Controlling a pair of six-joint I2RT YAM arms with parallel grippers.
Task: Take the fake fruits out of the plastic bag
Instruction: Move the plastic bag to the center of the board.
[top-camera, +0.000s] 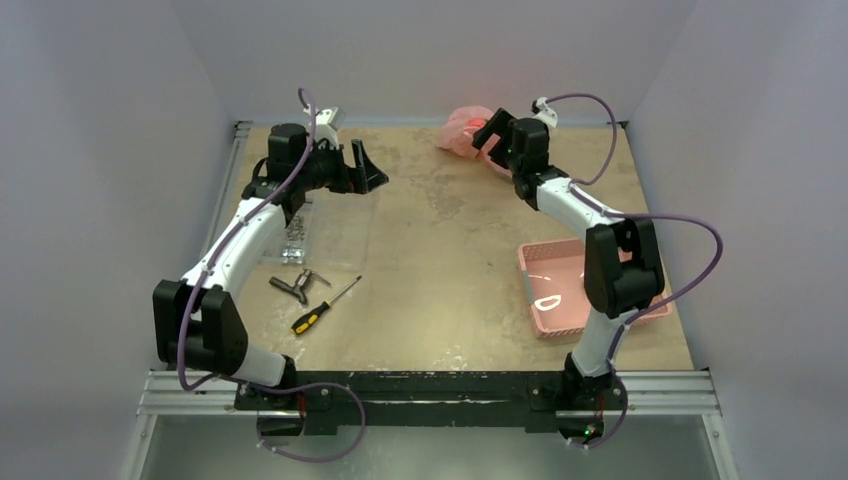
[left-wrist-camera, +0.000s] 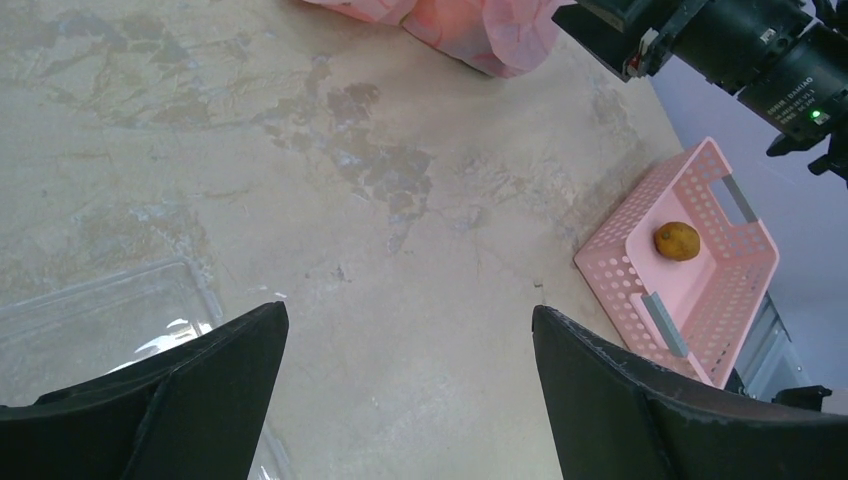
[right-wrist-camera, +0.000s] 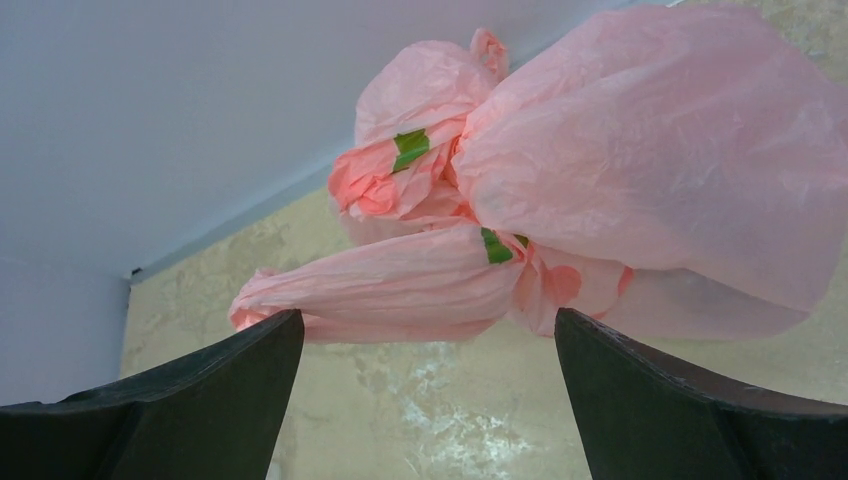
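The pink plastic bag (top-camera: 460, 128) lies crumpled at the far edge of the table, right of centre. In the right wrist view the plastic bag (right-wrist-camera: 650, 150) fills the upper right, with green tape bits on its twisted handles (right-wrist-camera: 390, 285). Something reddish shows through the film; the fake fruits inside are otherwise hidden. My right gripper (right-wrist-camera: 430, 325) is open just short of the handles, touching nothing. One yellow-brown fruit (left-wrist-camera: 677, 241) lies in the pink basket (left-wrist-camera: 620, 265). My left gripper (left-wrist-camera: 410, 320) hangs open above bare tabletop at the far left (top-camera: 370, 168).
The rigid pink basket (top-camera: 545, 262) stands at the right, partly behind my right arm (top-camera: 620, 265). A clear plastic tray (top-camera: 300, 235) lies under my left arm. A yellow-handled screwdriver (top-camera: 325, 305) and a small metal tool (top-camera: 298, 287) lie at the near left.
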